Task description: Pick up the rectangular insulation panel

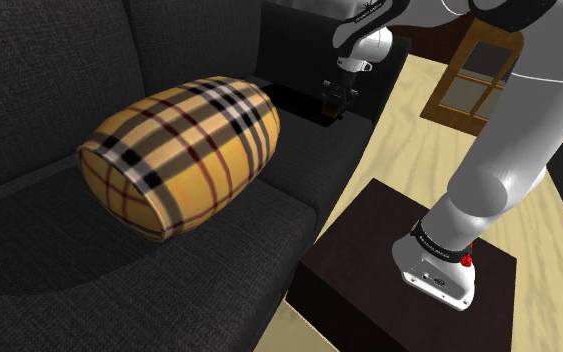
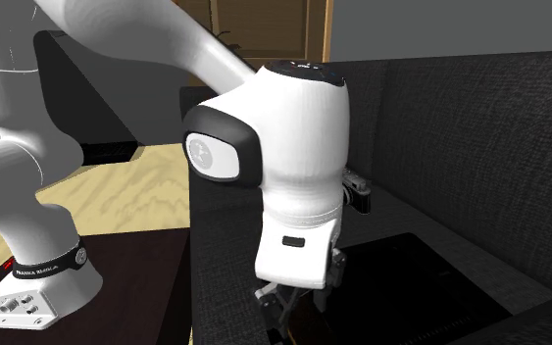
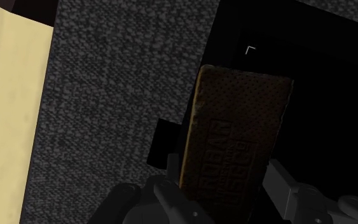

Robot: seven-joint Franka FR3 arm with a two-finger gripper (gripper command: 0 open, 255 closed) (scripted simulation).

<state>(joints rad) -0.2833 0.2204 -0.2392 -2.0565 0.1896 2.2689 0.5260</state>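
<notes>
The gripper point(image 3: 224, 198) is clamped on the rectangular insulation panel point(image 3: 238, 127), a dark brown slab with a finely dotted face and raised lettering near its gripped end. In the wrist view the panel rises from between the black fingers and leans a little to one side, its thin paler edge showing along one long side. Beyond the panel lie the coarse grey weave of the sofa fabric point(image 3: 107, 95), a flat black surface point(image 3: 317, 83) on the panel's far side, and a strip of pale wood floor point(image 3: 6, 114) past the fabric. In the shoulder view the gripper point(image 1: 336, 100) hangs from the white arm over the end of the dark sofa point(image 1: 49, 60), just above a flat black slab point(image 1: 297, 96) that lies on the seat by the armrest. In the second exterior view the gripper point(image 2: 281, 309) points down beneath the bulky white wrist, beside the same black slab point(image 2: 411, 284). A yellow tartan bolster cushion point(image 1: 184, 150) lies on the seat, well apart from the gripper toward the shoulder view's left. The arm's base sits on its dark box stand point(image 1: 369, 230), which rests on the light wood floor point(image 1: 409, 120) just beside the sofa's front. A wooden-framed glass panel point(image 1: 474, 80) shows beyond the arm.
</notes>
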